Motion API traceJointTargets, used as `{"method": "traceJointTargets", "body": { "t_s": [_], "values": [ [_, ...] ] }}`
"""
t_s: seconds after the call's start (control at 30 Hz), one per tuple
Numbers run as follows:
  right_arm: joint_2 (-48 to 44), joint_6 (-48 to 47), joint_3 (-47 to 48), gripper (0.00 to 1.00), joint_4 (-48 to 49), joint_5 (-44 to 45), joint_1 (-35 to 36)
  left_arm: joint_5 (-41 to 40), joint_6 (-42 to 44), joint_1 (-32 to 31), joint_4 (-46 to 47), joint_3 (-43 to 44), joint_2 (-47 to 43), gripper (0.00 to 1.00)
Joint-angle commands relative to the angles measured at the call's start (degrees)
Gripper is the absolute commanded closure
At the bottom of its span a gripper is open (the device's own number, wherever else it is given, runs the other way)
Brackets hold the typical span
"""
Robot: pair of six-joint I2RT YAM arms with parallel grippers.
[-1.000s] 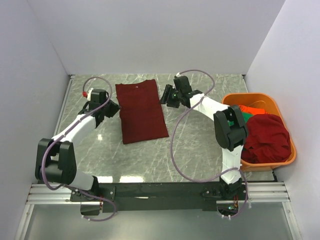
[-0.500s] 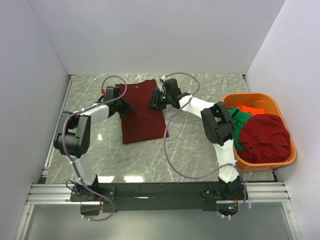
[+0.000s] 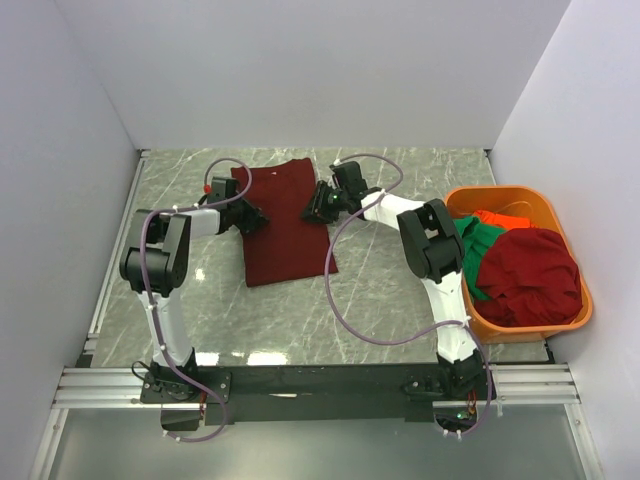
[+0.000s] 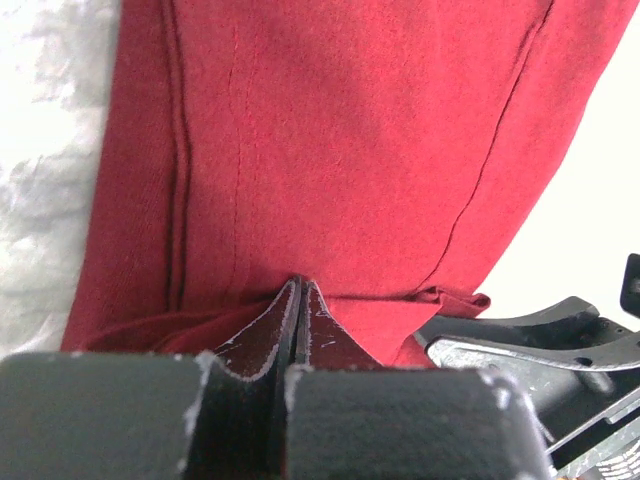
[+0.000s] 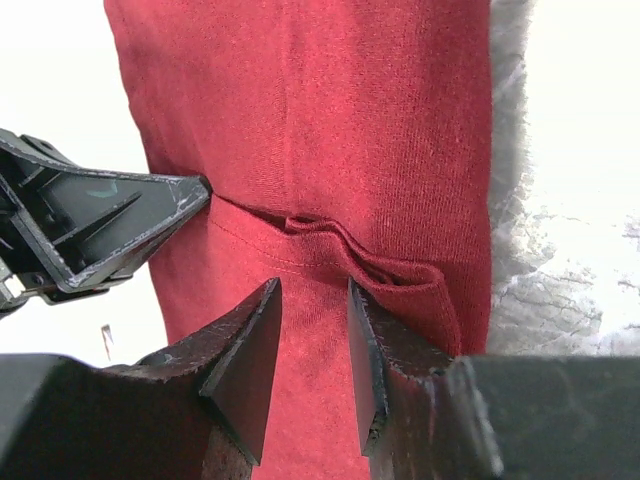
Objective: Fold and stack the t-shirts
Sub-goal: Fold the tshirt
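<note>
The maroon t-shirt lies as a long strip on the tabletop, toward 12 o'clock. The left hand, fingers pressed together, pinches its 9 o'clock edge. The right hand is slightly parted over the 3 o'clock edge. Close it on all layers before lifting both sides level.

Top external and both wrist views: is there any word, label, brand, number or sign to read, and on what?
No text is readable in any view.
maroon t-shirt: plain cloth, no print or tag showing.
orange basket: no label visible.
</note>
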Motion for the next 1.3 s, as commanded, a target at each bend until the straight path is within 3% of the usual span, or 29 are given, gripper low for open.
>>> {"method": "traceJointTargets", "body": {
  "t_s": [0.0,0.4,0.93,1.27],
  "values": [
    [0.9,1.2,-0.5,0.60,-1.8,2.8,-0.5,-0.9,-0.4,-0.1,-1.7,0.1,2.7,0.99],
    [-4.3,5.1,-11.1,0.61,2.5,3.6,-0.5,-1.6,0.0,-2.7,-2.4,-2.7,1.1,0.99],
    [-15.6,5.8,-30.8,0.62,10.2,4.1,-0.5,-2.6,-0.7,-4.0,1.1,-18.4,-11.6,0.99],
    [-20.3,8.2,-36.4,0.62,13.6,3.9,-0.4,-3.7,1.8,-3.1,-0.7,-16.8,-12.3,0.99]
  ]
}}
